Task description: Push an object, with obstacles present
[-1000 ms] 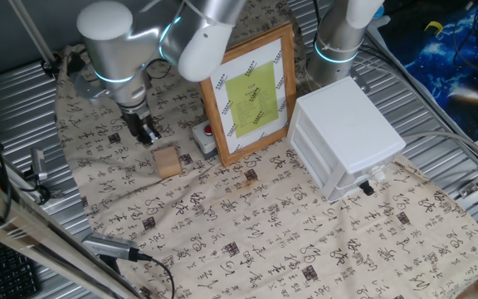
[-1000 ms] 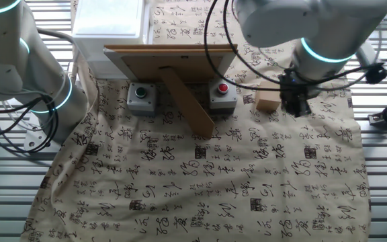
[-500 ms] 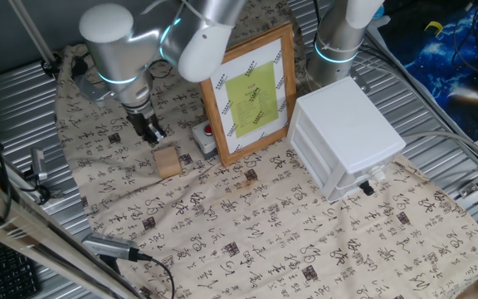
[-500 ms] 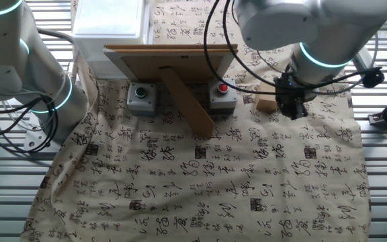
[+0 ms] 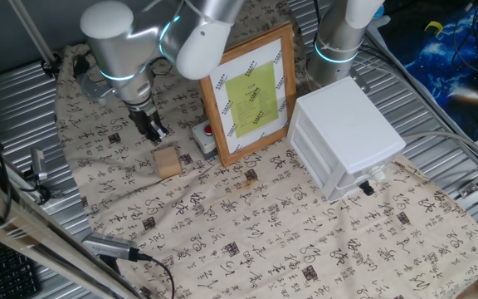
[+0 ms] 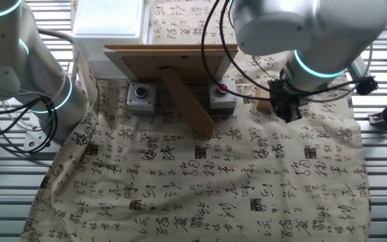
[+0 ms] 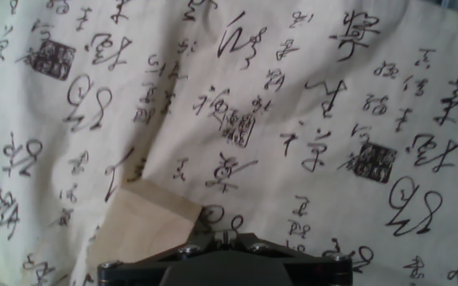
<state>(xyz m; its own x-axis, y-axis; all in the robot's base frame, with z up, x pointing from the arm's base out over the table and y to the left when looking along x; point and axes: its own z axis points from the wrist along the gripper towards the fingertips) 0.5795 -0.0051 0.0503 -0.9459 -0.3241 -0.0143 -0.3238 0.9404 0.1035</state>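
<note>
The object, a small pale tan wooden block (image 5: 168,162), lies on the printed cloth to the left of the picture frame's left corner. My gripper (image 5: 153,129) hangs low over the cloth just behind the block, fingers together and holding nothing. In the other fixed view the gripper (image 6: 286,111) covers the right part of the block (image 6: 263,104). The hand view shows the block (image 7: 145,226) at the lower left, right against the gripper (image 7: 229,232); I cannot tell whether they touch.
The obstacles stand close by: the wooden-framed picture (image 5: 251,91), a grey box with a red button (image 5: 205,137) between frame and block, and the white drawer unit (image 5: 347,137) to the right. A second grey box with a green button (image 6: 140,97) sits behind the frame.
My gripper has shifted a little toward the block and the frame, and now overlaps the block in the other fixed view. The block has not visibly moved.
</note>
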